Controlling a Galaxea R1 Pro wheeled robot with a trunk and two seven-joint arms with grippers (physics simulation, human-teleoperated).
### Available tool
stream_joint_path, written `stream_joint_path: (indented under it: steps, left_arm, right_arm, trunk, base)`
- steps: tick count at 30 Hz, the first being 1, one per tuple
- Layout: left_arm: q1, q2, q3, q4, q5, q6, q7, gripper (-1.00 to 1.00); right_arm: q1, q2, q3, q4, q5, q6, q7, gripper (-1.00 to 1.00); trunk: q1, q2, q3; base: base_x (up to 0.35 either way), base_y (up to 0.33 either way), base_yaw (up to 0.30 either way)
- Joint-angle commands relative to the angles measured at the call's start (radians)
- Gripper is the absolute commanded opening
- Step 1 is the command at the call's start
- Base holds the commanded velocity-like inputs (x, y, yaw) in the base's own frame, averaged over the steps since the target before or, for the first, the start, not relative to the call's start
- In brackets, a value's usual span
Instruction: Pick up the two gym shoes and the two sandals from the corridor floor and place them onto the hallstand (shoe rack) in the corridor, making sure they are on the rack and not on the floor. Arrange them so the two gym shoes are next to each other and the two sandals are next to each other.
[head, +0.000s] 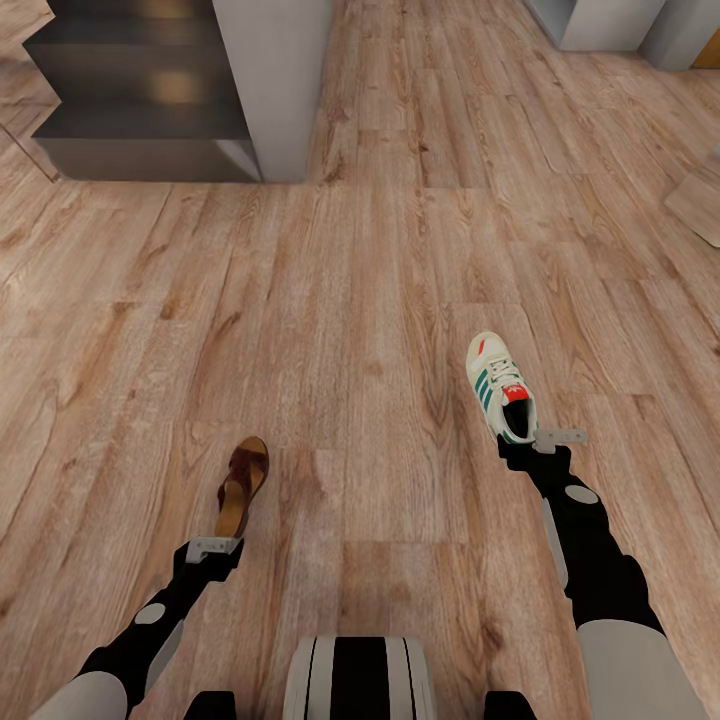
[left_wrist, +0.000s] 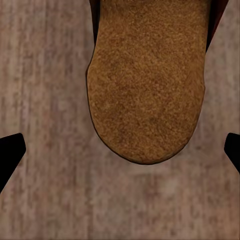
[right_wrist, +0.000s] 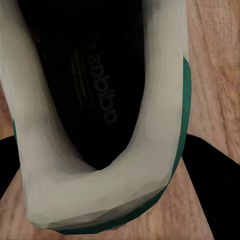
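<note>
In the head view the right gripper (head: 523, 447) sits at the heel of a gym shoe (head: 499, 387) in the right middle of the frame. In the right wrist view its dark fingers (right_wrist: 212, 185) flank the shoe's white heel collar (right_wrist: 100, 190) on both sides, so the claw looks clamped on the heel, though the contact itself is hidden. The shoe's long axis runs up the frame, tilted slightly left, with the toe pointing away from the robot and the red tongue and green stripes facing up. The left gripper (head: 215, 548) is in the lower left of the head view, just behind the heel of a sandal (head: 243, 485). In the left wrist view its two fingertips (left_wrist: 10, 152) stand wide apart at the picture's edges, well clear of the sandal's tan footbed (left_wrist: 147, 85); the claw is open and touches nothing. The sandal's long axis runs up the frame, leaning a little right, with the toe away from the robot. The hallstand (head: 150, 90) stands in the upper left, well apart from both shoes, on the wood floor (head: 360, 300).
</note>
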Motion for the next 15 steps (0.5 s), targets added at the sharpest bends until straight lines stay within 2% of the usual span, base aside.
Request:
stream_joint_path:
  steps: [1,8,15]
  left_arm:
    - [-0.001,-0.001,0.009,0.001,-0.01,-0.004,-0.006,1.0]
    - [-0.001,-0.004,0.009,0.001,-0.011,-0.004,-0.006,1.0]
    - [-0.001,-0.004,0.009,0.0,-0.011,-0.004,-0.006,1.0]
  right_arm:
    - [0.0,0.0,-0.002,-0.002,0.011,0.005,0.008,-1.0]
    - [0.0,0.0,-0.002,-0.002,0.011,0.005,0.008,-1.0]
    - [0.0,0.0,-0.002,-0.003,0.011,0.005,0.008,-1.0]
  trunk:
    - [0.0,0.0,-0.001]
    - [0.0,0.0,-0.001]
    - [0.0,0.0,-0.001]
  base:
    - [0.024,0.002,0.0]
    - [0.106,0.001,0.0]
    - [0.023,0.0,0.0]
